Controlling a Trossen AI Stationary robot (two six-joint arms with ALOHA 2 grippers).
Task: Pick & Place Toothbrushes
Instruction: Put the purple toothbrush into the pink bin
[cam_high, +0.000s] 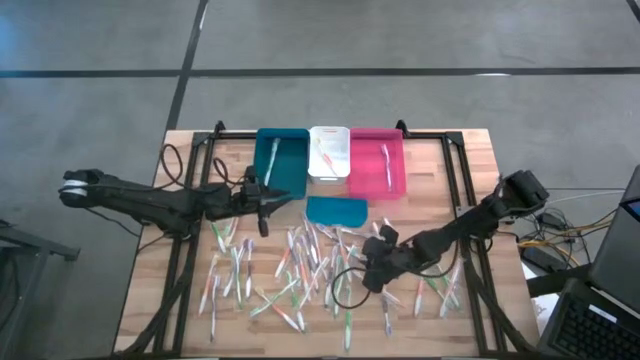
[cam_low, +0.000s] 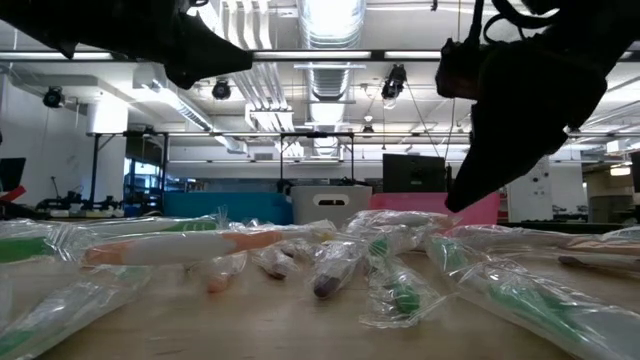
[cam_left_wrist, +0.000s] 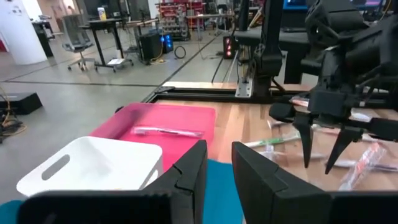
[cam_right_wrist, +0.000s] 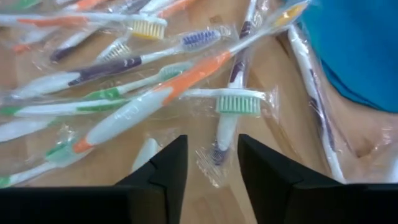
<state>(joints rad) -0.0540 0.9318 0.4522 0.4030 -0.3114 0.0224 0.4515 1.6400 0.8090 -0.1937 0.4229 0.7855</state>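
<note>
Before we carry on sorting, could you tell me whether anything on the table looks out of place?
The flat teal lid lies loose on the table in front of the bins, at the edge of the scattered toothbrushes, rather than on any bin.

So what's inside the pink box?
One toothbrush lies inside the pink box. Its floor shows from above, so nothing else seems hidden there.

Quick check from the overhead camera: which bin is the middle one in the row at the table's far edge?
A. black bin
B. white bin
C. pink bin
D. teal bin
B: in the overhead view the small white plastic bin sits between the teal plastic bin and the pink plastic bin.
</note>
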